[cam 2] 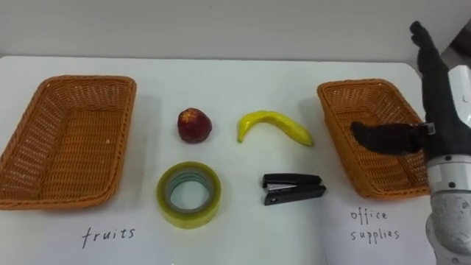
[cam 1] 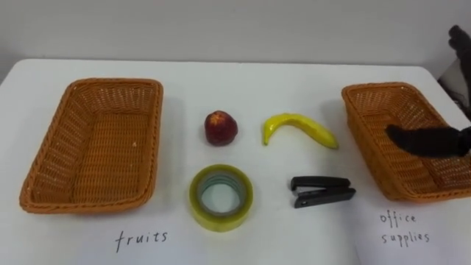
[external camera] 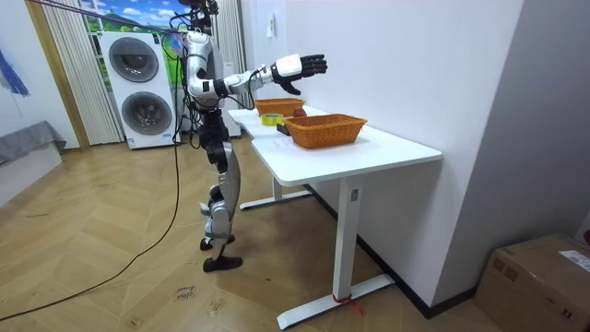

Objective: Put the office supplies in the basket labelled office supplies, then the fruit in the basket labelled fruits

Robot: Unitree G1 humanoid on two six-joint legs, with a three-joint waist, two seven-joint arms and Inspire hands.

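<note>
Robot hand [cam 2: 440, 110] on the right, fingers [cam 2: 425, 46] straight, over right basket [cam 2: 368, 83]'s outer edge.

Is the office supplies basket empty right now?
Empty where visible: the right basket shows bare wicker; the open right hand covers part. Stapler and tape lie outside it.

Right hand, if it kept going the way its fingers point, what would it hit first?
Probably the wall behind the table; the right hand hovers above the right basket, so the way looks free until there.
</note>
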